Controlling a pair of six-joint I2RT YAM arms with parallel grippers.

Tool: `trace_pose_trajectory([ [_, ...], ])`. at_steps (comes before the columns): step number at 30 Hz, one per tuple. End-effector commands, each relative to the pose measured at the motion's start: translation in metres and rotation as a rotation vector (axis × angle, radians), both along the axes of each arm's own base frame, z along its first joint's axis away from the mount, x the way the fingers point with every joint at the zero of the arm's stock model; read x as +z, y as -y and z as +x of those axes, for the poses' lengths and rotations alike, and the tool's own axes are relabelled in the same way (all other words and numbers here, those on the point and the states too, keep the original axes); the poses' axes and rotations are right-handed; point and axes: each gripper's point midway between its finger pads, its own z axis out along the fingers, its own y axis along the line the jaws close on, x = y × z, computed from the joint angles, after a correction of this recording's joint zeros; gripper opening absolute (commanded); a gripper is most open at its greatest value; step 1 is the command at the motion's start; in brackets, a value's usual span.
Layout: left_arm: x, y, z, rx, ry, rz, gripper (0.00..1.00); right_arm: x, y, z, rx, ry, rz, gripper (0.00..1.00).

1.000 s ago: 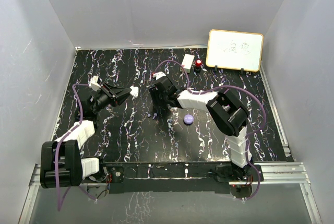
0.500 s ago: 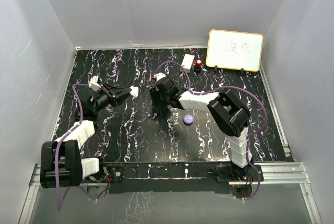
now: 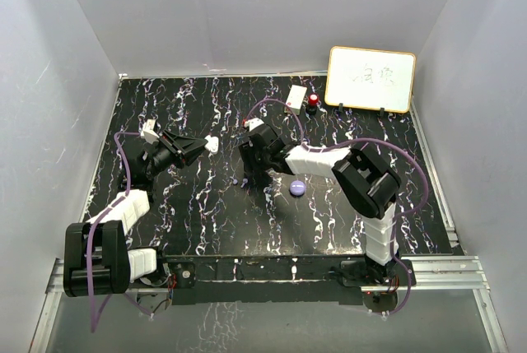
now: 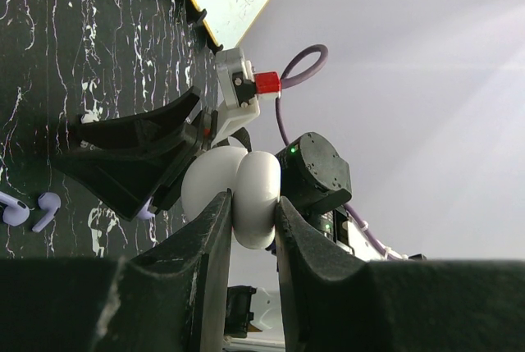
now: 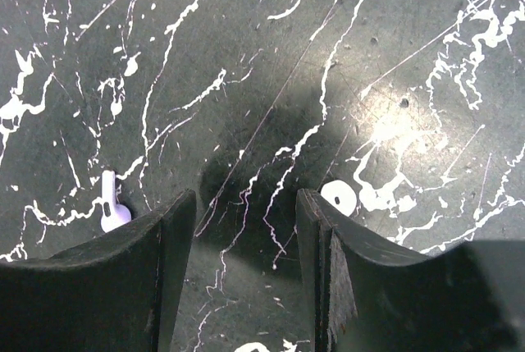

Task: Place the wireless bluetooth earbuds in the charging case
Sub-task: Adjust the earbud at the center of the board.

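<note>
My left gripper (image 3: 204, 146) is shut on a white rounded charging case (image 3: 212, 144) and holds it above the table; in the left wrist view the case (image 4: 246, 188) sits pinched between the fingers of the left gripper (image 4: 253, 204). Two purple earbuds (image 4: 33, 211) lie on the table under the right arm. My right gripper (image 3: 245, 177) points down at the table, open and empty. In the right wrist view a purple earbud (image 5: 111, 204) lies just outside the left finger of the right gripper (image 5: 246, 208). A purple round case (image 3: 297, 188) lies shut to its right.
A small whiteboard (image 3: 370, 79) stands at the back right. A red knob (image 3: 313, 100) and a white box (image 3: 296, 96) sit beside it. The table (image 3: 206, 221) is black with white marbling, walled on three sides.
The right arm has shifted slightly, its elbow moving a little to the right while the gripper stays low over the table. The left arm has not moved.
</note>
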Motion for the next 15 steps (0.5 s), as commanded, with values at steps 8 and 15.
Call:
trace_pose_trajectory([
  [8, 0.016, -0.001, 0.002, -0.006, 0.055, 0.010, 0.00, 0.080, 0.003, 0.013, -0.025, 0.160, 0.080, 0.51],
  [15, 0.016, -0.001, 0.002, -0.006, 0.056, 0.011, 0.00, 0.092, 0.016, 0.033, -0.098, 0.159, 0.054, 0.50],
])
